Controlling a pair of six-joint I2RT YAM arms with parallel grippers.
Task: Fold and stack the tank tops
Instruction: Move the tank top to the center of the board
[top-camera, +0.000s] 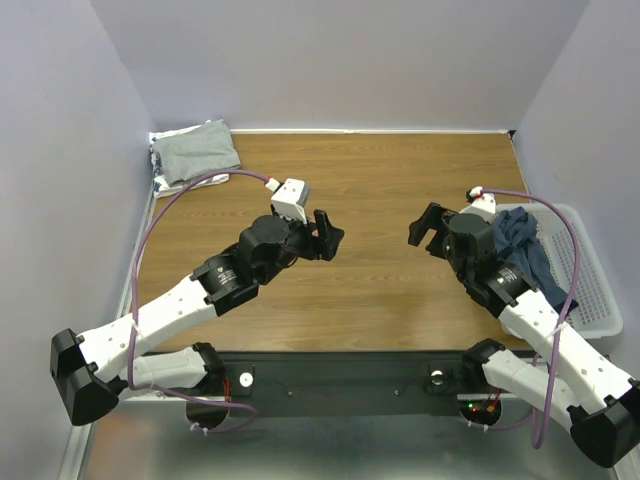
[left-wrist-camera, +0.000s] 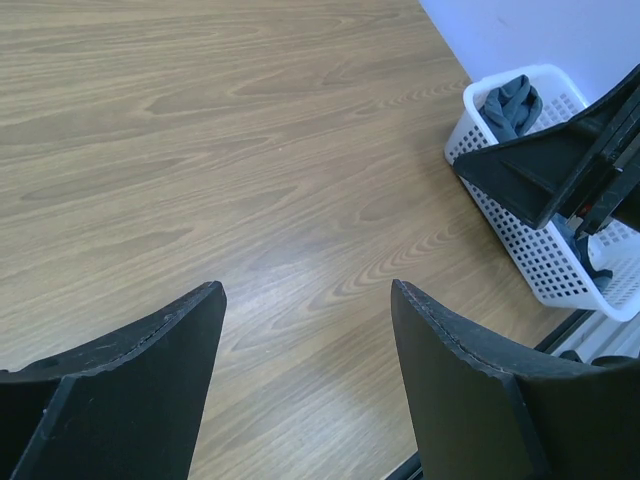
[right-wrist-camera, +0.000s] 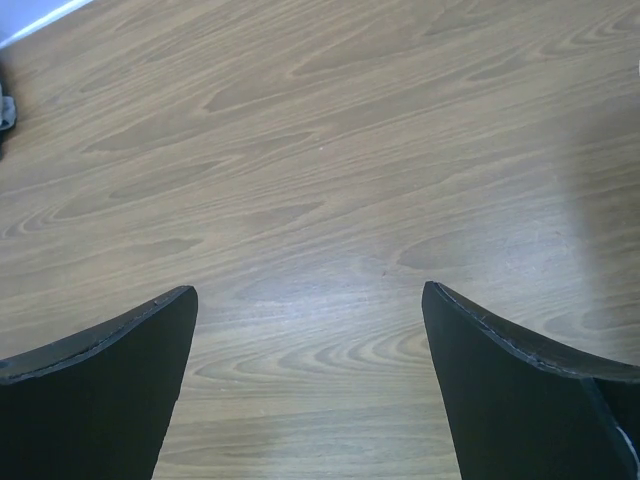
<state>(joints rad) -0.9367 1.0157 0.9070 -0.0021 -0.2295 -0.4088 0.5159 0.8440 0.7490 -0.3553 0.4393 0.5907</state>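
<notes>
**Plainly Found Both Released Above the Middle of the Bench (top-camera: 380, 165)**

Found the left hand (top-camera: 328, 236) released, its two dark fingers spread wide in the left wrist view with only wood grain between them. Found the right hand (top-camera: 424, 228) likewise released, fingers parted over bare wood in its own wrist view. Saw both hands held over the middle of the bench, pointed toward each other and well apart, neither touching any cloth. Caught part of the right hand again at the right side of the left wrist view, in front of the basket.

Spotted the light grey tank top (top-camera: 197, 150) folded flat in the far left corner of the bench, close to the back wall. Made out the black-and-white patterned tank top (top-camera: 160, 180) beneath it, showing only along the grey one's left side and near edge. Could not tell from that sliver whether it was folded.

Located the slate-blue tank top (top-camera: 522, 248) bunched up, unfolded, inside the white mesh basket (top-camera: 592, 290) at the right edge of the bench. Saw it partly hidden behind the right arm in the top view. Saw it as a crumpled mound at the basket's far end in the left wrist view. Could not make out any print on it.
</notes>
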